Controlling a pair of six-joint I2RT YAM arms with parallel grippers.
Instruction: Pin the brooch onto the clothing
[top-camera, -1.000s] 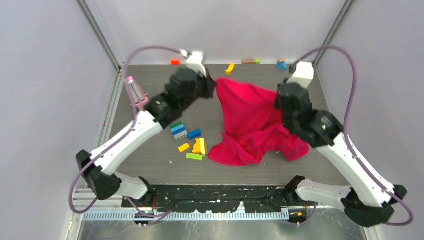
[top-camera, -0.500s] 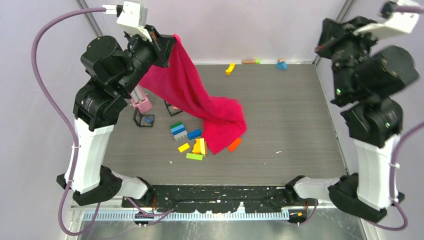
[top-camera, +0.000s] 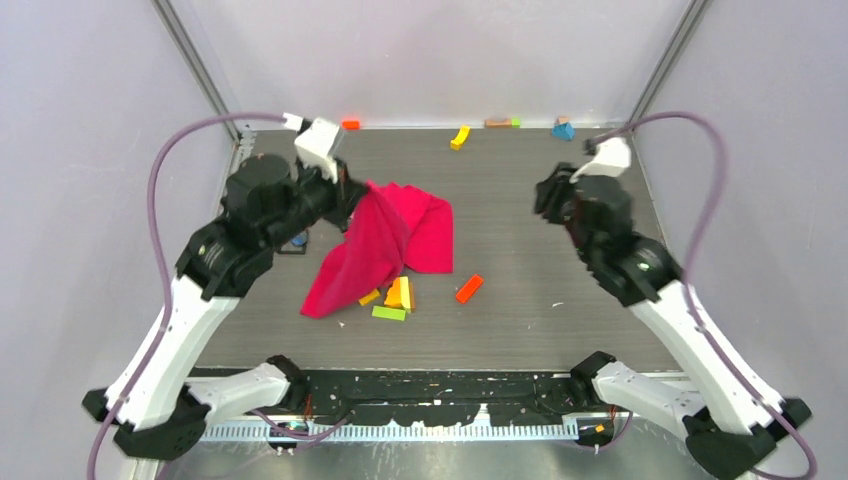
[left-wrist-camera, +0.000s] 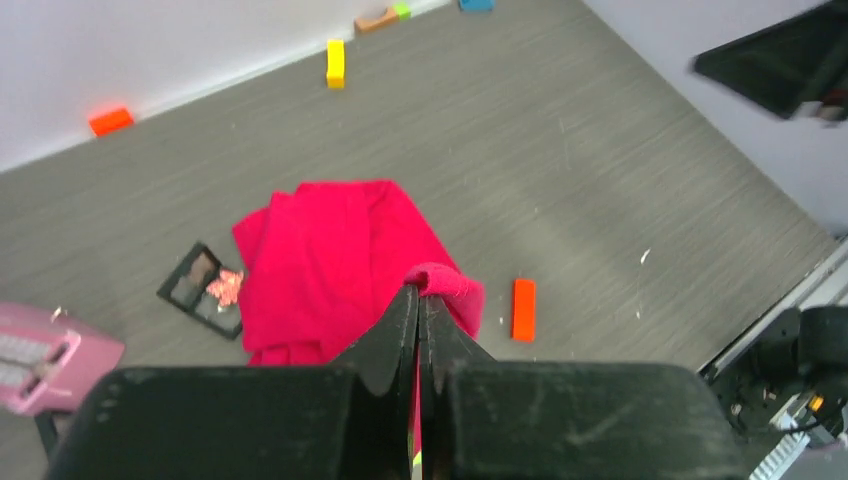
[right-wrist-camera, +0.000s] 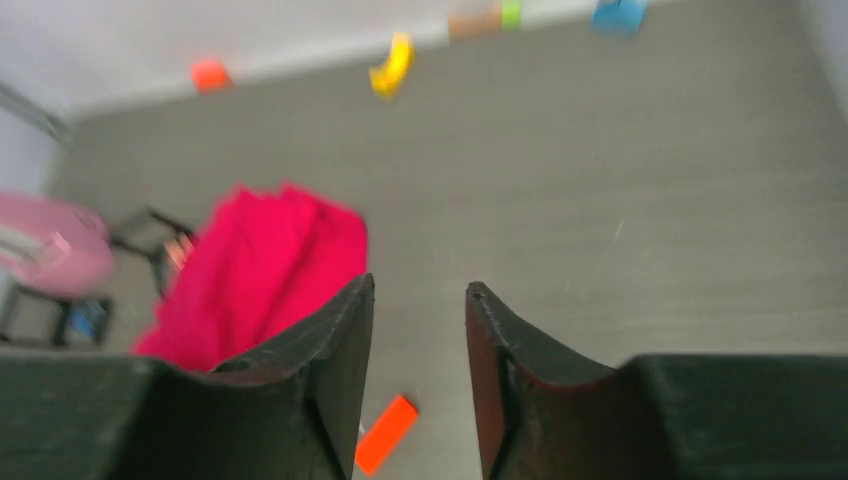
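While one fold of the clothing (left-wrist-camera: 320, 260) is pinched between the pressed-together fingers of the left gripper (left-wrist-camera: 420, 292), the rest of the crimson fabric is seen draped down and bunched on the grey table (top-camera: 540, 300), left of centre. The brooch (left-wrist-camera: 228, 287), a small coral-pink piece, is noted lying on a dark tray (left-wrist-camera: 185, 285) just beside the garment's edge and is not attached to it. The right gripper (right-wrist-camera: 420, 290) is recorded with its fingers spread and nothing between them, held above the right half of the table, well apart from the garment. An orange block (top-camera: 469, 288) is observed near the hem without touching it.
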